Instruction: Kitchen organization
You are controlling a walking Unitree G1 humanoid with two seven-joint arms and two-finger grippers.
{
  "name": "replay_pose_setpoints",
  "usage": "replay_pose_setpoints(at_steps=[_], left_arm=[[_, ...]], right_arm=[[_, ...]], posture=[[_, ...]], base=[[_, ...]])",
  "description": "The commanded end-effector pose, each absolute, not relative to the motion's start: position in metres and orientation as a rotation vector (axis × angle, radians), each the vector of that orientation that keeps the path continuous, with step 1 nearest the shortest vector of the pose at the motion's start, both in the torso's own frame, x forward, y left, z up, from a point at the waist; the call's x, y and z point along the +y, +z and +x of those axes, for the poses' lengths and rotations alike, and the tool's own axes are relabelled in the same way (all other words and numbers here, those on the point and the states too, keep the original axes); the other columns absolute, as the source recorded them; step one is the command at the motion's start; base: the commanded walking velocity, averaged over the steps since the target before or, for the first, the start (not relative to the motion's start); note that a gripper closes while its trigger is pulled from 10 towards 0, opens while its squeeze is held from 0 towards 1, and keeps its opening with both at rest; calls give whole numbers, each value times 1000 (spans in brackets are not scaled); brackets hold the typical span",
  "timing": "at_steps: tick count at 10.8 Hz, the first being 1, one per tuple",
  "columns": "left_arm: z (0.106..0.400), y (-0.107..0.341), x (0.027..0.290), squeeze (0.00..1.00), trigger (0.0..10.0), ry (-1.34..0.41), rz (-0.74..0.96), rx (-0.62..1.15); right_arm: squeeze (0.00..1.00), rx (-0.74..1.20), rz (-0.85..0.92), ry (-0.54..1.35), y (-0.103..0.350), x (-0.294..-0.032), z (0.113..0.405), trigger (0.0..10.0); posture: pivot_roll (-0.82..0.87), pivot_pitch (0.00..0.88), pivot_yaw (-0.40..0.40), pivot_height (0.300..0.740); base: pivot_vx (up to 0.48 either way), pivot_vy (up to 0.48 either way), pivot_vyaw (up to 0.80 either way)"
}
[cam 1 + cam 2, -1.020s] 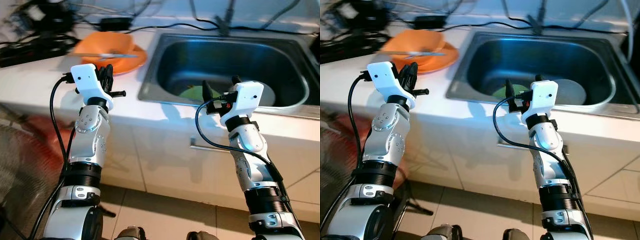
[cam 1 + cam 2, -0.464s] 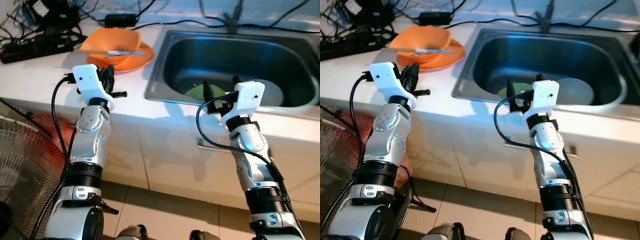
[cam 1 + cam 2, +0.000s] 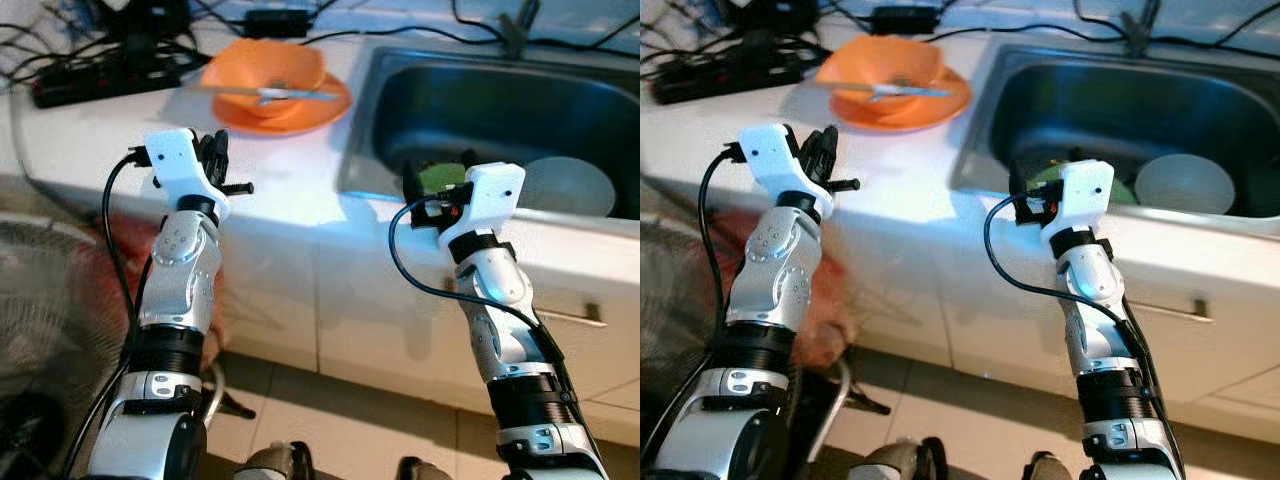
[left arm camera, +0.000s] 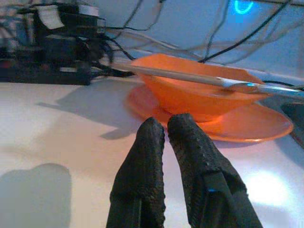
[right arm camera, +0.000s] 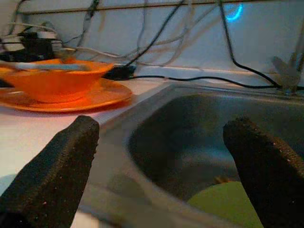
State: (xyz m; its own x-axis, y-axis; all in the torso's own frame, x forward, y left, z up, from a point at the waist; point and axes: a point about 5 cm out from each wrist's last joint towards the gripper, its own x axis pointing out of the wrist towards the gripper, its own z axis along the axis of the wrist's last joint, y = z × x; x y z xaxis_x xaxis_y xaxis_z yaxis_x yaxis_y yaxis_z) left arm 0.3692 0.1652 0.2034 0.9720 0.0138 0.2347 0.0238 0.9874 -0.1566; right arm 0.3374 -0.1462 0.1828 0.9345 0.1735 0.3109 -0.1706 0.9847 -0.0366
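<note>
Since the earlier frames the whole scene has slid rightward in the head views, so the camera has turned; the arms hold the same raised pose relative to it, and the orange bowl and sink keep their places on the counter.

The white countertop (image 3: 90,140) runs along a pale wall strung with black cables; a black power strip (image 3: 95,85) lies at its back edge; white cabinet fronts (image 3: 300,300) drop to a tiled floor; a steel sink (image 3: 520,100) is set into the counter.

The orange bowl (image 3: 265,68) sits on an orange plate (image 3: 300,108) beside the sink; a utensil (image 3: 270,92) lies flat across the bowl's rim, its long axis running left to right, metal end toward the sink.

In the sink lie a green dish (image 3: 1050,175) and a white bowl (image 3: 1185,183).

The left gripper (image 4: 164,130) hovers over the counter short of the plate, fingers pressed together, holding nothing; the right gripper (image 5: 161,137) hangs at the sink's near edge, fingers spread wide, empty.
</note>
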Motion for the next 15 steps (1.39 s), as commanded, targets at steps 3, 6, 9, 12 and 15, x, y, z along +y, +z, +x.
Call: replay_pose_setpoints(at_steps=[3, 6, 9, 12, 15], left_arm=[[368, 202, 168, 0, 10000, 3, -146, -232], [368, 202, 168, 0, 10000, -1, -145, -228], [368, 202, 168, 0, 10000, -1, -148, -229], [369, 202, 167, 0, 10000, -7, -148, -225], [369, 203, 167, 0, 10000, -6, -133, -229]], right_arm=[[0, -325, -10, 175, 185, -146, 337, 10000], [0, -323, -10, 171, 184, -147, 337, 10000], [0, -319, -10, 168, 184, -147, 337, 10000], [0, -319, -10, 167, 184, -147, 337, 10000], [0, -319, -10, 167, 183, -147, 337, 10000]], posture=[[44, 134, 63, 740], [44, 136, 64, 740], [45, 137, 64, 740], [45, 137, 65, 740], [45, 137, 65, 740]], base=[[0, 0, 0], [0, 0, 0], [0, 0, 0], [0, 0, 0], [344, 0, 0]])
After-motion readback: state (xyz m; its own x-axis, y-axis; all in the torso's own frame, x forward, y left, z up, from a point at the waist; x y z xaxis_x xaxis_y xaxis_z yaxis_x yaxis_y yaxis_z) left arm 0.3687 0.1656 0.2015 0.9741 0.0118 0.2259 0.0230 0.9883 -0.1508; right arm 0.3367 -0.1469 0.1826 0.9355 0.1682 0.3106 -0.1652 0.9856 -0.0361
